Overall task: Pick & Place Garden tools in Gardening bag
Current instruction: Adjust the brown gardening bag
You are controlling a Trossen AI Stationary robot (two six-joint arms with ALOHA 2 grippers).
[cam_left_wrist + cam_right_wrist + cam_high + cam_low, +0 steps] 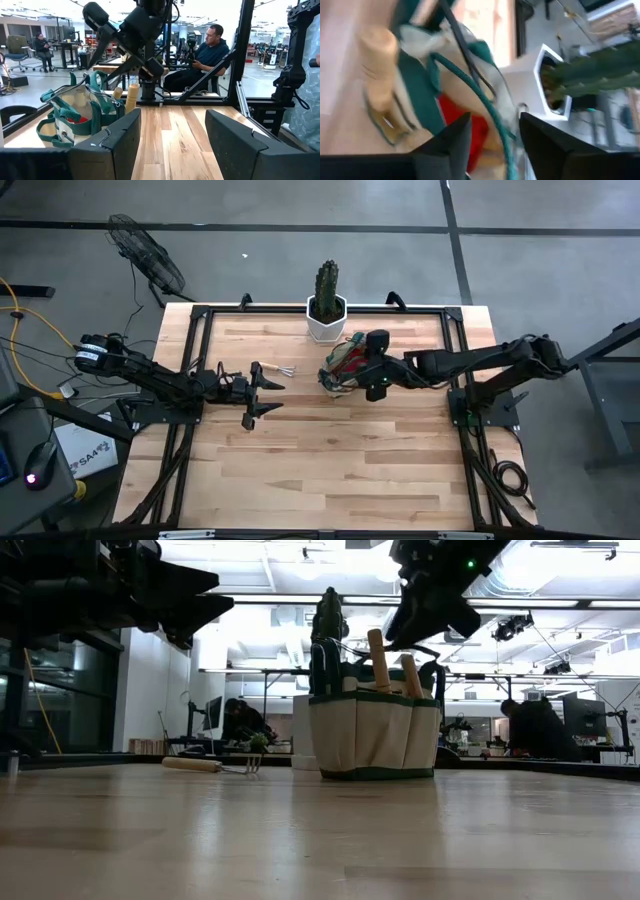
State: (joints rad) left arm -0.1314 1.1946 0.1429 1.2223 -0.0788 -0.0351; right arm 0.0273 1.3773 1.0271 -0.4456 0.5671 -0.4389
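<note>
**Rake left on the table while the right arm worked over the bag**

Bare wooden tabletop (320, 840) filled the low view's foreground, and beyond it stood the gardening bag (372, 735), upright, with two wooden handles (378, 658) poking out of its top. From above, the bag (343, 365) sat just in front of the cactus in its white pot (326, 308), near the table's far edge.

The right gripper (372, 366) hung directly over the bag's mouth. In its wrist view the two fingers (447, 142) stood apart with nothing between them, a red glove (470, 127) and green loop handles (470, 75) below; I judged it released, the drop apparently made.

The left gripper (262, 390) hovered above the table, fingers (112, 145) spread wide and empty. The mini rake (283, 369) lay flat just beyond it, between that gripper and the bag, its tines toward the bag (250, 765).

Judged as a step still to come: fetching the rake. Done well, the left claw would descend over the wooden handle, straddling it squarely across its width, and close near mid-handle so it would not tip.

Obstacles: the right arm occupied the space over the bag's opening and would need to clear. The loop handles and upright tool handles crowded the mouth. The cactus pot stood close behind.
</note>
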